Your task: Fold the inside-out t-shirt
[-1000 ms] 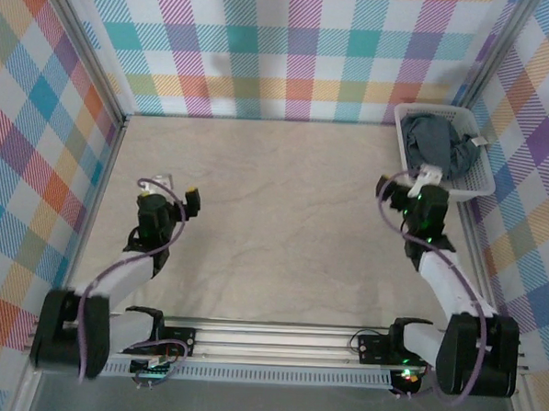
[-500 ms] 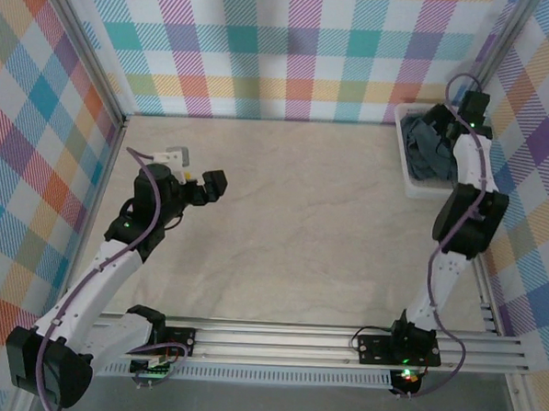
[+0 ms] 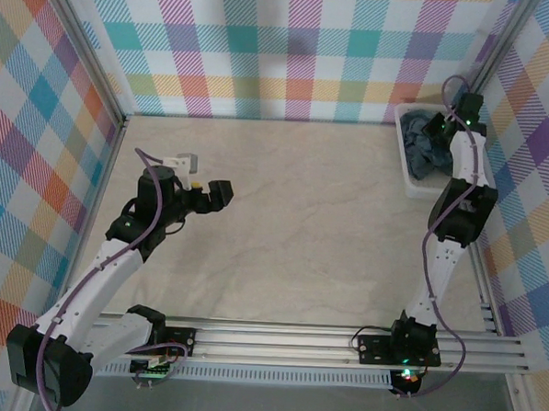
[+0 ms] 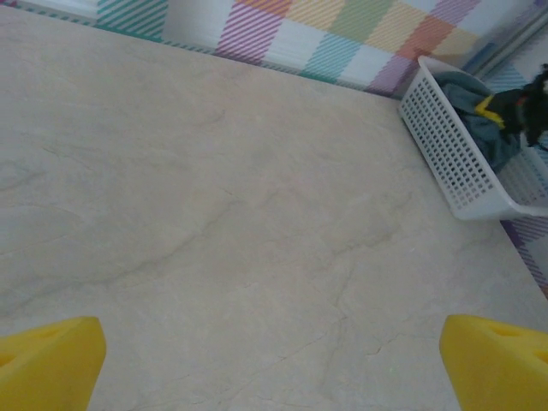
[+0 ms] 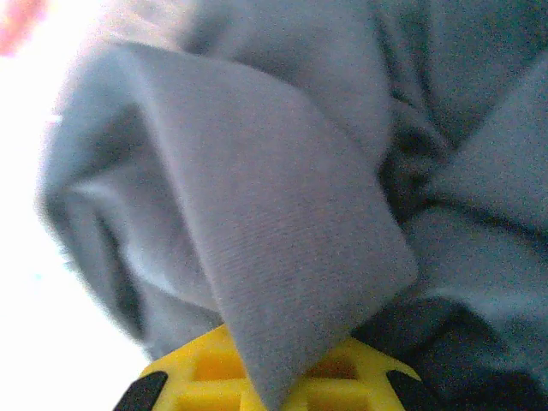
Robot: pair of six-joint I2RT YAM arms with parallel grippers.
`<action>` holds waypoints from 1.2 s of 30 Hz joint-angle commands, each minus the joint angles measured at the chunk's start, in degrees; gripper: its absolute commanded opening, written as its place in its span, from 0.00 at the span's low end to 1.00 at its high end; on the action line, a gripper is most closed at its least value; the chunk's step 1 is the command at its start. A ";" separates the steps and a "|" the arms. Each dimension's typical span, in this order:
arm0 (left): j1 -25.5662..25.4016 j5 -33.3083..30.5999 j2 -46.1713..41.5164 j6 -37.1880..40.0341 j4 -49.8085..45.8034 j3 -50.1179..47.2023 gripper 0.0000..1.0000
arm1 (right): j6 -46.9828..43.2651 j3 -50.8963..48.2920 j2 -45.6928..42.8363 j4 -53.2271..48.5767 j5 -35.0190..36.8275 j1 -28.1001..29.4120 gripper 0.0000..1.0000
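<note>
The inside-out t-shirt (image 3: 421, 151) is a dark slate-grey bundle lying crumpled in the white basket (image 3: 414, 181) at the table's far right corner. My right gripper (image 3: 433, 133) reaches down into the basket. In the right wrist view a thick fold of the t-shirt (image 5: 282, 214) runs down between the yellow fingers (image 5: 205, 377), and the right gripper (image 5: 274, 385) is shut on it. My left gripper (image 3: 211, 191) hovers open over the left side of the table, far from the shirt. Its yellow fingertips (image 4: 47, 364) stand wide apart over bare tabletop, with the basket (image 4: 454, 163) and t-shirt (image 4: 467, 98) seen far off.
Checked walls enclose the marbled table (image 3: 292, 216) on three sides. The basket sits tight against the right wall. An aluminium rail (image 3: 286, 340) with both arm bases runs along the near edge.
The right arm has reached from the table into the basket and its gripper has shut on a fold of the shirt. The left arm has lifted and swung slightly right, still open.
</note>
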 commanded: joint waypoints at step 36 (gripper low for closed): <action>-7.93 3.55 14.24 -2.03 -14.71 14.76 0.83 | 3.63 -59.37 -49.94 4.00 -5.34 28.87 0.65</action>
